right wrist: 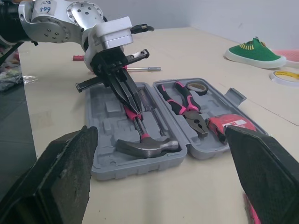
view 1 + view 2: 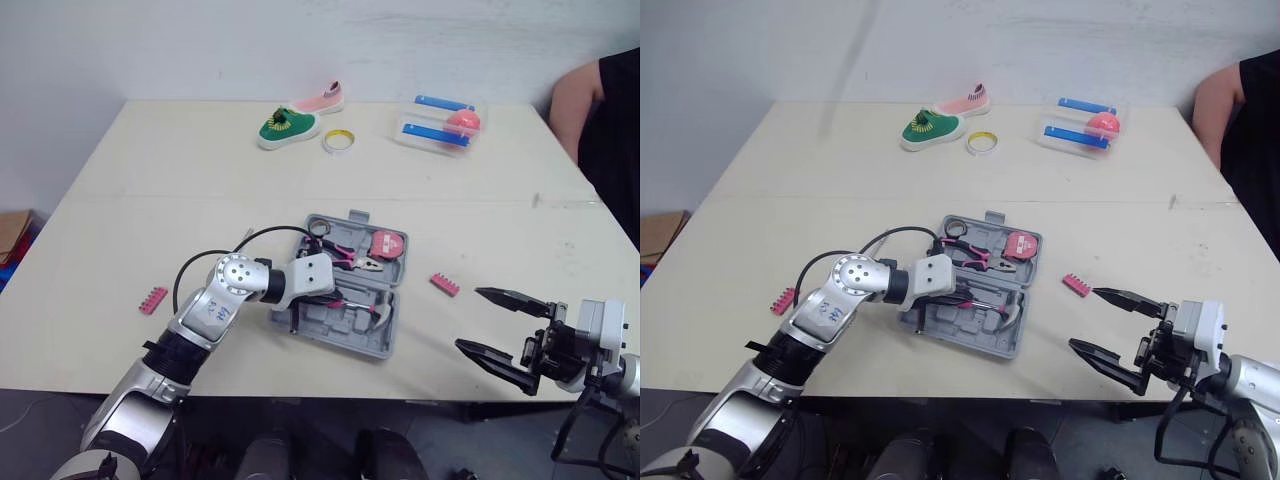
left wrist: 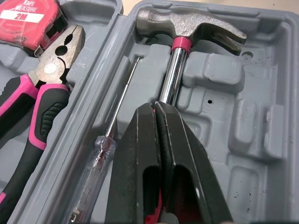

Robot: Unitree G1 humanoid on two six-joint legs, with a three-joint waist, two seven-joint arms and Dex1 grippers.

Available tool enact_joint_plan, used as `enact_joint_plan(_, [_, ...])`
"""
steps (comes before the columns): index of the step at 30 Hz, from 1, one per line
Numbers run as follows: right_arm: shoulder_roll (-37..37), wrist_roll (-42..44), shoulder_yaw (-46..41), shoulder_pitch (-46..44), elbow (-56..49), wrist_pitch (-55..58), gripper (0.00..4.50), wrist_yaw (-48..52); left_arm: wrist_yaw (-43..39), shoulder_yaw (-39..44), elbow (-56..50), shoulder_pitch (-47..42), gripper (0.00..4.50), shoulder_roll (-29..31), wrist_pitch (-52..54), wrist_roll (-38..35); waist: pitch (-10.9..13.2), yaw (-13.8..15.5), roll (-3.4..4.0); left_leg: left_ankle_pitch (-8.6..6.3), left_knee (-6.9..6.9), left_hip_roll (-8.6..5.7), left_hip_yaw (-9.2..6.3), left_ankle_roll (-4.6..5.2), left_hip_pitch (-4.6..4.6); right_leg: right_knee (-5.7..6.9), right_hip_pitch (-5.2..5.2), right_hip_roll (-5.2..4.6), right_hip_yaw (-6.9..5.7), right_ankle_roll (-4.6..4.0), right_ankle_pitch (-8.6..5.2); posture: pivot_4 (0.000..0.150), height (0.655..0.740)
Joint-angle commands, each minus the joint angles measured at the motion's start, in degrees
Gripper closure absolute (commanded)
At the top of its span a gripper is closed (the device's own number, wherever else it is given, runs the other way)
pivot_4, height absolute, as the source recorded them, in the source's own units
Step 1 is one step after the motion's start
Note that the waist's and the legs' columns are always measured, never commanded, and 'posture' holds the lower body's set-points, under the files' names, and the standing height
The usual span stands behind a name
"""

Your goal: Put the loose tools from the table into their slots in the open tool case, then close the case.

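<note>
The grey tool case (image 2: 378,348) lies open at the table's front centre. A hammer (image 3: 187,23) lies in its nearer half beside a clear-handled screwdriver (image 3: 100,154). Pink-handled pliers (image 2: 350,258) and a red tape measure (image 2: 386,244) sit in the far half. My left gripper (image 3: 155,106) is down in the case, shut and empty over the hammer's shaft just above its pink grip. My right gripper (image 2: 468,318) hovers open and empty at the front right. One pink bit holder (image 2: 445,284) lies right of the case, another (image 2: 153,299) lies left. A metal bit driver (image 1: 142,68) lies left of the case.
At the table's far side are a green shoe (image 2: 287,127), a pink shoe (image 2: 322,99), a yellow tape roll (image 2: 339,141) and a clear box (image 2: 440,125) with blue and pink items. A person's arm (image 2: 600,110) is at the right edge.
</note>
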Motion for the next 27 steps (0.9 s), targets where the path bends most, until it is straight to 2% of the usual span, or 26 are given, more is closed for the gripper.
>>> enact_joint_plan(1, [0.5, 0.3, -1.1, -0.4, -0.7, -1.3, 0.0, 0.0, -0.9, -8.1, 7.7, 4.8, 4.45, 2.1, 3.9, 7.5, -0.2, 0.0, 0.05, -0.04, -0.01, 0.01, 0.01, 0.03, 0.05, -0.03, 0.04, 0.0, 0.01, 0.0, 0.0, 0.15, 0.74])
enact_joint_plan(4, [0.6, 0.1, -0.7, -0.3, -0.6, -1.5, 0.0, -0.1, -0.7, -10.4, 9.1, 6.1, 4.45, 2.7, 3.9, 9.7, -0.9, -0.1, 0.09, -0.1, -0.04, 0.04, 0.01, 0.03, 0.11, -0.12, 0.09, 0.0, 0.04, -0.01, 0.0, 0.15, 0.74])
enact_joint_plan(6, [0.6, -0.1, -0.5, -0.7, -0.4, -1.6, 0.0, -0.3, -0.6, -10.8, 9.6, 7.1, 4.45, 2.3, 4.5, 9.6, -1.1, -0.1, 0.27, -0.29, -0.11, 0.06, 0.02, -0.11, 0.52, -0.23, 0.47, 0.0, 0.07, -0.03, -0.03, 0.15, 0.74])
enact_joint_plan(9, [0.7, -0.3, -0.3, -1.4, 0.1, -1.8, 0.0, -0.3, 1.8, -7.3, 9.3, 8.2, 4.45, -0.3, 5.0, 6.7, -1.6, -0.1, 0.42, -0.38, -0.72, 0.15, 0.02, -0.22, 1.09, -0.76, 1.23, 0.04, 0.1, -0.1, -0.1, 0.15, 0.74])
enact_joint_plan(13, [0.8, -0.6, -0.8, -1.5, 1.1, -2.3, 0.0, 0.1, 2.7, 0.4, 6.4, 7.5, 4.45, -3.7, -3.0, 0.2, -1.6, 0.2, 0.59, -0.26, -0.84, 0.15, -0.02, -0.21, 1.11, -0.92, 0.97, 0.01, 0.07, -0.06, -0.07, 0.15, 0.74])
enact_joint_plan(15, [0.6, -1.0, -1.5, -1.6, 2.8, -3.2, 0.0, 0.9, -0.4, 7.0, 2.1, 6.9, 4.45, -4.1, -7.3, -7.2, -1.4, 0.1, 0.74, -0.18, -0.8, 0.14, -0.01, -0.19, 0.73, -0.91, 0.59, 0.0, 0.05, -0.06, 0.02, 0.15, 0.74])
enact_joint_plan(17, [0.3, -1.2, -2.5, -1.6, 4.9, -4.2, 0.0, 1.5, -2.8, 12.6, -2.3, 6.7, 4.45, -3.1, -9.2, -13.6, -0.9, -0.1, 0.37, 0.06, -0.78, 0.13, 0.02, -0.05, 0.26, -0.8, 0.11, 0.0, 0.03, -0.11, 0.05, 0.15, 0.74])
enact_joint_plan(18, [0.1, -1.4, -2.9, -1.6, 5.8, -4.7, 0.0, 1.8, -3.5, 14.8, -3.9, 6.9, 4.45, -2.7, -9.6, -16.1, -0.7, -0.2, 0.22, 0.36, -0.7, 0.14, -0.03, -0.42, -0.23, -0.72, -0.36, 0.01, -0.06, -0.13, 0.06, 0.15, 0.74])
enact_joint_plan(20, [-0.3, -1.6, -3.8, -1.8, 7.7, -5.6, 0.0, 2.4, -4.4, 18.4, -6.4, 7.7, 4.45, -1.5, -8.9, -19.8, -0.6, -0.3, 0.36, 0.51, -0.41, 0.13, -0.01, -0.49, -1.01, -0.48, -1.07, 0.08, -0.12, -0.16, 0.07, 0.15, 0.74])
enact_joint_plan(23, [-1.4, -2.8, -6.4, -3.3, 12.4, -8.8, 0.0, 3.3, -2.0, 28.0, -9.8, 10.0, 3.6, 2.4, -7.9, -24.3, -0.2, -0.3, 0.58, 0.44, -0.2, 0.07, 0.0, -0.4, -1.17, -0.27, -1.06, 0.15, -0.26, -0.12, 0.08, 0.15, 0.74])
enact_joint_plan(27, [-2.3, -3.8, -8.8, -5.1, 17.2, -11.6, 0.0, 3.4, 1.1, 38.2, -10.2, 16.2, 2.01, 7.9, -5.2, -26.4, 0.3, -0.5, 0.51, 0.44, -0.14, 0.02, 0.06, -0.27, -1.13, -0.29, -1.02, 0.14, -0.24, -0.01, 0.13, 0.15, 0.74])
